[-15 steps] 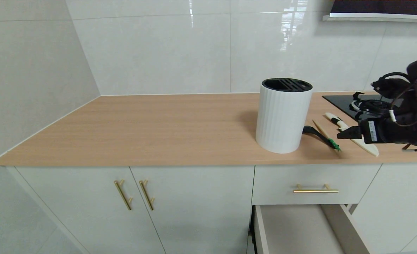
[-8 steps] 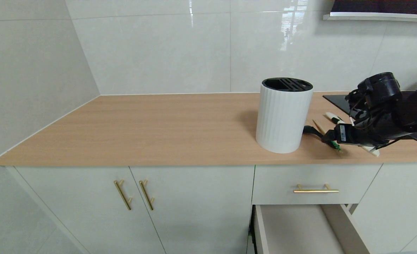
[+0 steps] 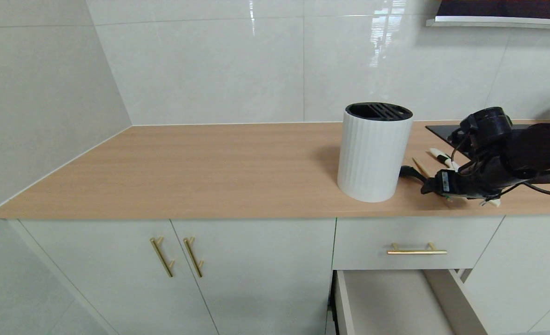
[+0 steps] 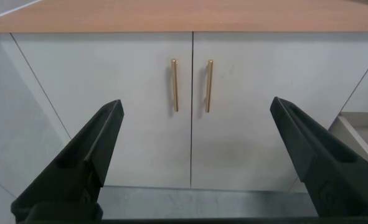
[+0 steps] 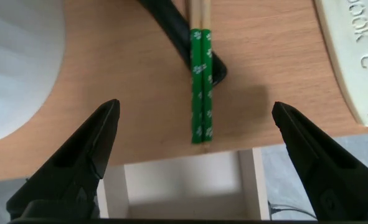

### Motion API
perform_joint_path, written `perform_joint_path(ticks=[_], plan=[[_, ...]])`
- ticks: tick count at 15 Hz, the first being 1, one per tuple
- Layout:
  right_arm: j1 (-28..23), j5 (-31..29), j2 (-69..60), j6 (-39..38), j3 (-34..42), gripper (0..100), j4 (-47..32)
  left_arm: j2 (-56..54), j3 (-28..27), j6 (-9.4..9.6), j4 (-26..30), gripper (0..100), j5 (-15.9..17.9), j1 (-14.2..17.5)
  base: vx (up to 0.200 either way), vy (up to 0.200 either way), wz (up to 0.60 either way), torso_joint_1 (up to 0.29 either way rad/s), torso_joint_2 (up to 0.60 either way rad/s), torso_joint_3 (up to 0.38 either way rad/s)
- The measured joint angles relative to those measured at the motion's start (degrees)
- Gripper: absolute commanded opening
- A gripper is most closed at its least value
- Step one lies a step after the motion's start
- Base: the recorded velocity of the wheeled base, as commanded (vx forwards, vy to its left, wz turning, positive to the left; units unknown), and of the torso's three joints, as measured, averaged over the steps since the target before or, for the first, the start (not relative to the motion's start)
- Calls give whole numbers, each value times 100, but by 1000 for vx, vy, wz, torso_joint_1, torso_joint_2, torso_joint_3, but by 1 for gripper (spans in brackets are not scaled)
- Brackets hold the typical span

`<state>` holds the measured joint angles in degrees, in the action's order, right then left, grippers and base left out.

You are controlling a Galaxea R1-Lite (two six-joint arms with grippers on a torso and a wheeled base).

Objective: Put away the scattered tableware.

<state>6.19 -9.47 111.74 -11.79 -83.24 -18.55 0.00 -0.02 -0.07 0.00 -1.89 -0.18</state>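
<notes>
A white ribbed holder [image 3: 374, 153] with a black slotted top stands on the wooden counter [image 3: 210, 172]. Just to its right lie a black utensil [image 3: 407, 172], a pair of chopsticks [image 3: 420, 167] with green patterned ends [image 5: 201, 81], and a white knife [image 3: 440, 157]. My right gripper [image 3: 431, 186] hovers low over the chopsticks' green ends. It is open, with its fingers [image 5: 78, 162] straddling them in the right wrist view. The knife blade [image 5: 352, 62] lies off to one side. My left gripper [image 4: 196, 168] is open, below counter height, facing the cabinet doors [image 4: 190, 112].
A black hob [image 3: 447, 132] sits at the counter's far right behind the knife. Below the counter edge, a lower drawer [image 3: 396, 302] is pulled open under a closed drawer with a gold handle [image 3: 416, 251]. A tiled wall backs the counter.
My right gripper has moved left and down, from above the knife to just over the chopsticks' green ends beside the holder. Nothing on the counter has shifted.
</notes>
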Motion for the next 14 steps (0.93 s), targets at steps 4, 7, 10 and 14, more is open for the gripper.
perform_joint_path(ticks=[4, 7, 10, 14], plan=[[-9, -2, 102, 5, -11, 100, 2, 0, -5, 0, 0, 100, 0, 0, 0, 0, 0, 0, 0, 0], [-5, -111, 168, 0, -22, 0, 9, 0, 0, 0, 0, 100, 0, 0, 0, 0, 0, 0, 0, 0], [-7, -119, 194, 0, -33, 0, 9, 0, 0, -2, 0, 100, -2, 0, 0, 0, 0, 0, 0, 0], [-5, -119, 130, -9, -28, 0, -11, 0, 0, 0, 0, 100, -2, 0, 0, 0, 0, 0, 0, 0]])
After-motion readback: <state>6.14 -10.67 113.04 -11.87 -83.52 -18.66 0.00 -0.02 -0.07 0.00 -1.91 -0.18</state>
